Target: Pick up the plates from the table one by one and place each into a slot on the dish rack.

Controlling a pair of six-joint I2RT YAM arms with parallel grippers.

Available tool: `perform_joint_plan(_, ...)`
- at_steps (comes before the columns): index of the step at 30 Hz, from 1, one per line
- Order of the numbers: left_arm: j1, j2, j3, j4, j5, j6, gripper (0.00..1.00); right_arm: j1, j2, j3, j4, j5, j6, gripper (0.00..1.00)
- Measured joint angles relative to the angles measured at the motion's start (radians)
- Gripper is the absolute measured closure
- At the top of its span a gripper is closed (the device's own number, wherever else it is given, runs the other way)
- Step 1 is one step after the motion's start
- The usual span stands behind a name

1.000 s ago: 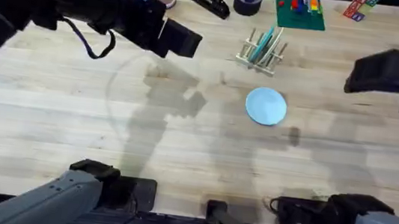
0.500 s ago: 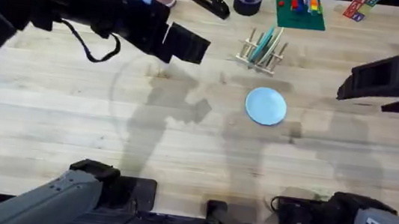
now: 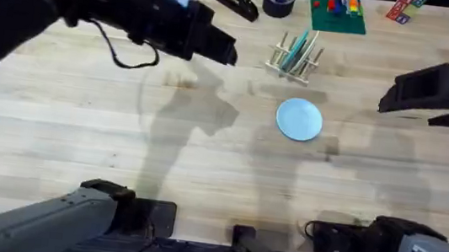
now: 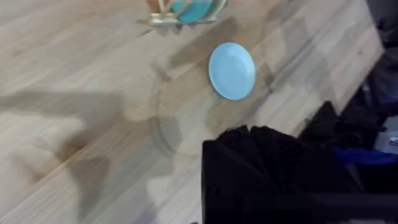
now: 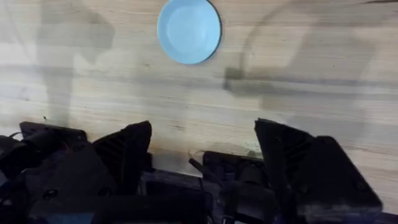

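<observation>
The light blue plate point(image 3: 299, 118) lies flat on the table point(image 3: 204, 158), between the two grippers. It sits just in front of the dish rack point(image 3: 294, 56), apart from it. In the rack's slots stand a teal plate point(image 3: 301, 47) and a pale one beside it (the pale one is hard to make out).

The right gripper point(image 3: 398, 88) hangs above the table to the right of the blue plate, well apart from it. In the right wrist view its fingers point(image 5: 130, 152) are spread wide with nothing between them, and the blue plate point(image 5: 188, 30) lies on bare wood ahead of them.

The left gripper point(image 3: 220, 49) is raised to the left of the rack. Its fingers are closed. In the left wrist view the blue plate point(image 4: 231, 70) lies beyond it, with the rack's base point(image 4: 180, 12) farther off
</observation>
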Motion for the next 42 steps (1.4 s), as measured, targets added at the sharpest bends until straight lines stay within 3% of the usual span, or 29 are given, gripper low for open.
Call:
perform_joint_plan(5,0.0,0.051,-0.005,0.03,0.109,-0.017,0.956,0.0,0.0,0.0,-0.002,0.0,0.0,0.007)
perform_joint_plan(11,-0.004,0.045,-0.142,0.241,0.198,-0.119,0.956,0.0,0.0,0.0,-0.004,0.0,0.0,0.007)
perform_joint_plan(20,-0.098,0.045,-0.407,0.703,0.253,-0.387,0.956,0.0,0.0,0.0,-0.004,0.0,0.0,0.008)
perform_joint_plan(25,-0.162,0.045,-0.479,0.873,0.252,-0.538,0.958,0.0,0.0,0.0,-0.004,0.0,0.0,0.007)
perform_joint_plan(29,-0.207,0.056,-0.505,0.924,0.246,-0.617,0.958,0.0,0.0,0.0,-0.004,0.0,0.0,0.007)
perform_joint_plan(35,-0.278,0.131,-0.505,0.985,0.217,-0.675,0.958,0.0,0.0,0.0,-0.004,0.0,0.0,0.007)
perform_joint_plan(42,-0.301,0.23,-0.505,1.069,0.207,-0.696,0.959,0.0,0.0,0.0,-0.004,0.0,0.0,0.007)
